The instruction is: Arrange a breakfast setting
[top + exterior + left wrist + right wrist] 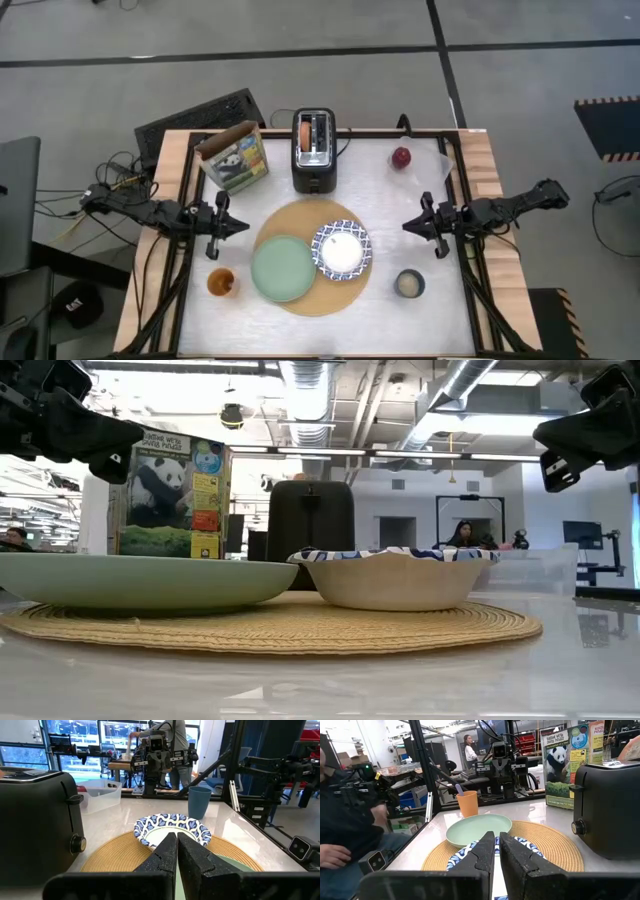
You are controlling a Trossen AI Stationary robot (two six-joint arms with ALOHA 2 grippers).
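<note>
My left tool (243,226) and right tool (407,227), fingers nearly together and holding nothing, flank the round tan mat (320,296), where pale green plate (282,268) and patterned bowl (342,249) sit mid-counter.

plate (280,267) and bowl (342,250) side by side on mat (315,300), toaster (314,150) behind

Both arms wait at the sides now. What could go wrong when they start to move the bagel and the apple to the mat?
1. The bagel sits down in a slot of the toaster; pulling it out may tip or drag the toaster.
2. The apple is round and lies loose near the table's far edge; the right gripper might nudge it away.
3. The plate and bowl sit close together on the mat, so a gripper may bump either.
</note>
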